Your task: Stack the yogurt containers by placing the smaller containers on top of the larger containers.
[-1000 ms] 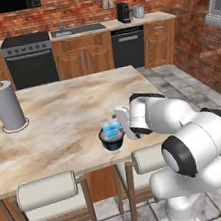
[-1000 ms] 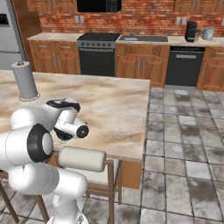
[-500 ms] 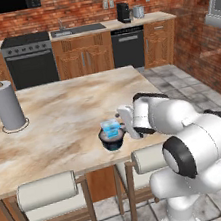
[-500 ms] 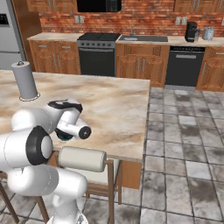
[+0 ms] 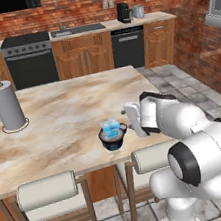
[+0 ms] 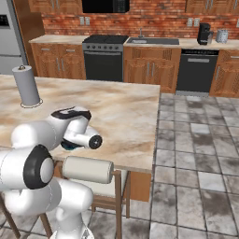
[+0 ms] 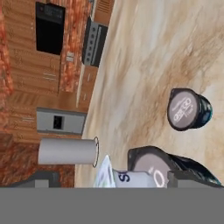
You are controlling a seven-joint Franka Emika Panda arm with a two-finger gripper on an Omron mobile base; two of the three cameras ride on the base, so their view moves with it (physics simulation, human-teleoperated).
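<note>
My gripper (image 5: 134, 120) hangs just beside the navy tub (image 5: 111, 140), on the side away from the paper-towel roll (image 5: 6, 105). My fingers are spread wide and pinch nothing. The light-blue cup (image 5: 111, 128) sits on top of the navy tub, its base on the lid and its axis upright as far as the left base view shows. I cannot tell whether it is seated squarely. In the hand view the same cup (image 7: 124, 177) and tub (image 7: 164, 164) lie low between my two tips, very near them but, I judge, not touching either. So that pair looks stacked, and what matters for the next move is the other small pot with the grey lid (image 7: 188, 109). It stands on the marble counter (image 5: 67, 114) beside the navy tub, apart from it, about as near to my gripper and down at counter level. Its lid faces up and its short axis is upright. The stacked cup does not stand between my gripper and it, but I should lift away from the tub rather than sweep past it, or I risk knocking the cup off.
</note>
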